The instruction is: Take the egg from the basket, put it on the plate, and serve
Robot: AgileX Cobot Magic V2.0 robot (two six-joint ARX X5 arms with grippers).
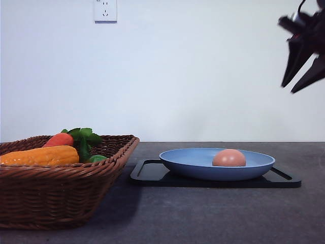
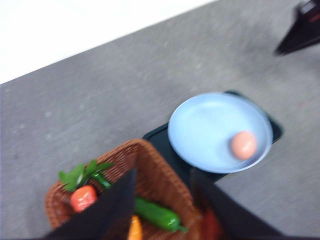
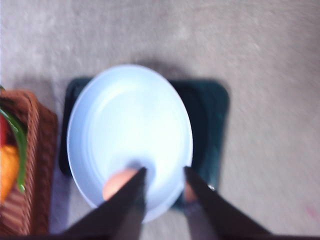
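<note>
The brownish-pink egg (image 1: 229, 158) lies in the blue plate (image 1: 193, 163), toward its right side. In the left wrist view the egg (image 2: 244, 145) rests near the plate's (image 2: 210, 125) rim. My right gripper (image 1: 289, 89) hangs open high above the table's right end, holding nothing. From its wrist camera, the right gripper (image 3: 164, 170) is spread over the plate (image 3: 130, 115), one finger partly hiding the egg (image 3: 117, 184). The left gripper (image 2: 162, 175) is open and empty above the wicker basket (image 2: 131, 148). The basket (image 1: 61, 188) stands at front left.
The plate rests on a flat black tray (image 1: 152, 175). In the basket lie a corn cob (image 1: 43, 155), a round red vegetable with green leaves (image 1: 60, 139) and a green pepper (image 2: 156, 213). Grey tabletop (image 1: 213, 213) spreads around; a white wall stands behind.
</note>
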